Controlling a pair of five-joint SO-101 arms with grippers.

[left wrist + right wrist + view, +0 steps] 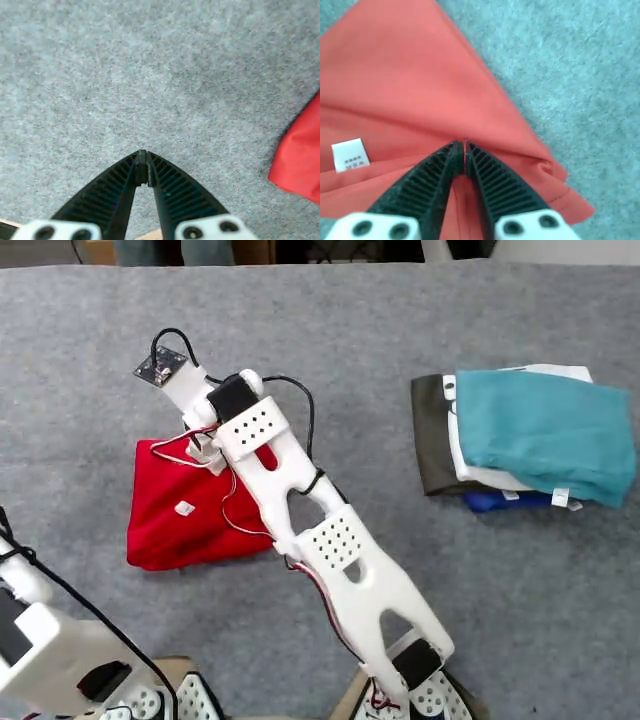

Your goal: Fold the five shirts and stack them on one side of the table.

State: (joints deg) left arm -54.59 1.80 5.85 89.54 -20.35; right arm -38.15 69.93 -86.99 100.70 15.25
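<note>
Last step in hand, judging by layout: folded red shirt point(170, 520) on table point(400, 340), well apart from stack point(540, 430) of four. Right gripper point(465, 150) clenched at fold edge; unclear whether pinching cloth. Left gripper point(142, 167) clenched over bare table beside shirt. Next, likely: firm grasp, carry across, lay squarely atop stack.

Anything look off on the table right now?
The stack is sloppy: the teal shirt sits askew on top, and the blue shirt pokes out beneath. The red shirt lies apart from it.
</note>
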